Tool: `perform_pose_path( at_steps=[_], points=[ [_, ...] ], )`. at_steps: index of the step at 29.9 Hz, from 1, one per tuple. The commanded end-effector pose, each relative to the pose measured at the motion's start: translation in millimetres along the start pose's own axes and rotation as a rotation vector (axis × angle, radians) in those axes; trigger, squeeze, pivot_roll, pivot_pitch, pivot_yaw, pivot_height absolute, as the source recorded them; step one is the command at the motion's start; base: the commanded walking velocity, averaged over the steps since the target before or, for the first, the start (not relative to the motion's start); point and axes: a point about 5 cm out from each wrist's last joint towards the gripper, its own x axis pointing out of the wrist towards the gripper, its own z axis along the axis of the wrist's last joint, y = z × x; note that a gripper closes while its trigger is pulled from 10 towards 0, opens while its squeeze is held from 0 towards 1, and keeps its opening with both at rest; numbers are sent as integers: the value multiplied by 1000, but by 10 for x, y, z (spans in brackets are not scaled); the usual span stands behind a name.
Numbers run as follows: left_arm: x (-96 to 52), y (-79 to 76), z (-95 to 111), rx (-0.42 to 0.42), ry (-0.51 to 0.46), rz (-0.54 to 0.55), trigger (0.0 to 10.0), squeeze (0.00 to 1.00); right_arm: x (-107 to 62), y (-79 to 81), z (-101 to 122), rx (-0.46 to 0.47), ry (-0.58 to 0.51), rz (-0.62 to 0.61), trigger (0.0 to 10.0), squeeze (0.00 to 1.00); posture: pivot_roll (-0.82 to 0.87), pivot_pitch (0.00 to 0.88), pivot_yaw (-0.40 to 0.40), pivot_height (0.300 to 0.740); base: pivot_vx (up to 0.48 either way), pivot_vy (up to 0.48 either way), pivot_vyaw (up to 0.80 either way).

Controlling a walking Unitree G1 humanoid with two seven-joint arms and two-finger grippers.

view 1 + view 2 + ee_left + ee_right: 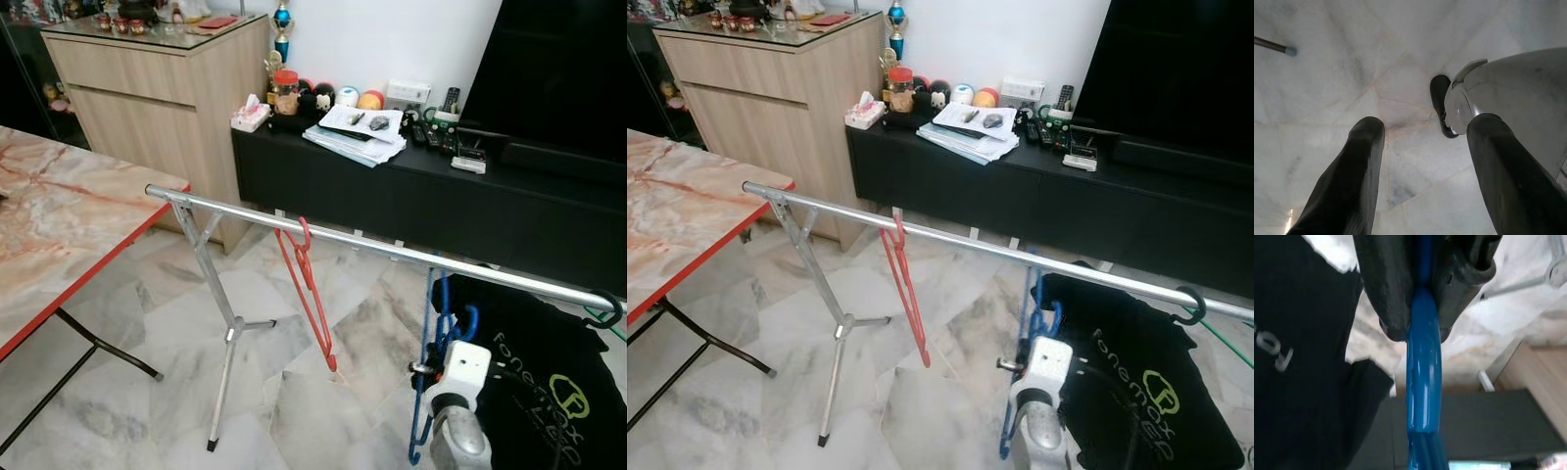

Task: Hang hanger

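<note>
here, in a living room with marble floor tiles, the robot's right gripper [1418,289] pinches a blue hanger [438,377] between its two black fingers, clamped tight on the plastic in the right wrist view. the hanger hangs low and to the right, just below the silver rail [392,252] of a drying rack, its long axis running nearly straight up and down, its hook end uppermost near the rail. whether the hook already touches the rail cannot be told from the head views. the rail slants across the scene from upper left to lower right, so the free stretch of it lies above the fingers and a little to their left, between a red hanger [309,294] already hooked on and a black t-shirt [549,392] draped at the right end. that makes the coming move, by the look of it, a short lift up and over the bar, then a release. the right arm is plainly the nearer one. the left gripper [1420,166] points at the floor with its fingers spread apart and holding nothing, beside the robot's own foot [1442,105].
</note>
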Motion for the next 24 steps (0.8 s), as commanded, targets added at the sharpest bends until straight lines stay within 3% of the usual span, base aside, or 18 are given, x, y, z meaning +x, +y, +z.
perform_pose_path(
  at_steps=[1,7,24],
  points=[
    [-19,-13,-87,13,40,-5,10000,0,64,44,134,-4,-45,14,10000,0,-38,47,-10,740,0,0,0],
    [-20,-12,-92,18,43,-5,10000,0,158,103,279,-13,-57,41,10000,0,-35,38,-11,740,0,0,0],
    [-19,-7,-88,14,42,-4,10000,0,258,188,362,-67,22,121,10000,0,-30,55,-8,740,0,0,0]
  ],
)
